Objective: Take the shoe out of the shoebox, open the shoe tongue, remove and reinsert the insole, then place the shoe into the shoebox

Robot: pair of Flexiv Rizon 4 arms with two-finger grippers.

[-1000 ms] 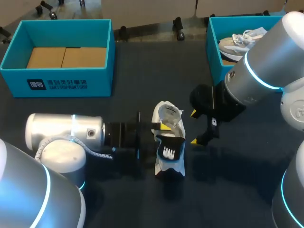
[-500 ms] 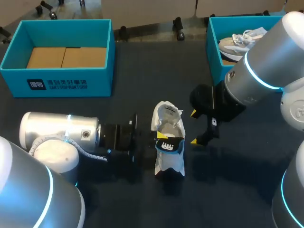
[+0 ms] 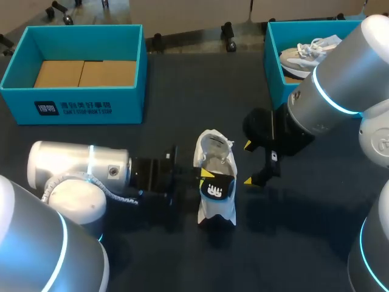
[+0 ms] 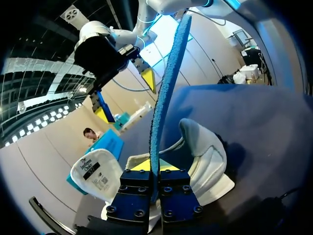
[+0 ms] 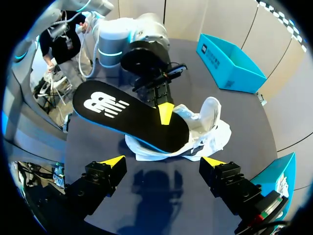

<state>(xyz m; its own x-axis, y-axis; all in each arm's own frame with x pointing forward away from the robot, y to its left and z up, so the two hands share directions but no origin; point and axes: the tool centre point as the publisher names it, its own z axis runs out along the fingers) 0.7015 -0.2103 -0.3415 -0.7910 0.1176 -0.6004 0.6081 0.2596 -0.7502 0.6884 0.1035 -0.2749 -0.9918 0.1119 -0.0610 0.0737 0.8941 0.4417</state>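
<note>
Closed further since a second ago: left jaws (image 3: 79, 173), now tight on the insole (image 3: 217, 190). Right arm (image 3: 340, 85) unchanged. Shoe unchanged.

Left to right across the bench (image 3: 304, 237):

- Left box (image 3: 73, 108), far left corner. Teal, open, brown card floor showing. Well apart from the arms.
- Left arm comes in low from the left and lies level above the bench. Left jaws clenched on the insole. From the left wrist we see the insole (image 4: 168, 83) edge-on, blue underside, rising straight up from between the two fingers pressed on it.
- Shoe (image 3: 214, 152) at mid bench, white and pale grey, out of both boxes, toe toward the far edge. From the left wrist the shoe (image 4: 205, 152) lies just under and ahead of the fingers, tongue pulled open.
- Insole is out of the shoe, held above it. From the right wrist the insole (image 5: 132, 117) shows a black top with a white logo; one end overlaps the shoe (image 5: 205, 117). We cannot tell if it touches.
- Right jaws released, holding nothing, just right of the shoe and apart from it.
- Right box (image 3: 272, 58), far right corner, teal, with a second shoe (image 3: 304, 55) in it.
</note>
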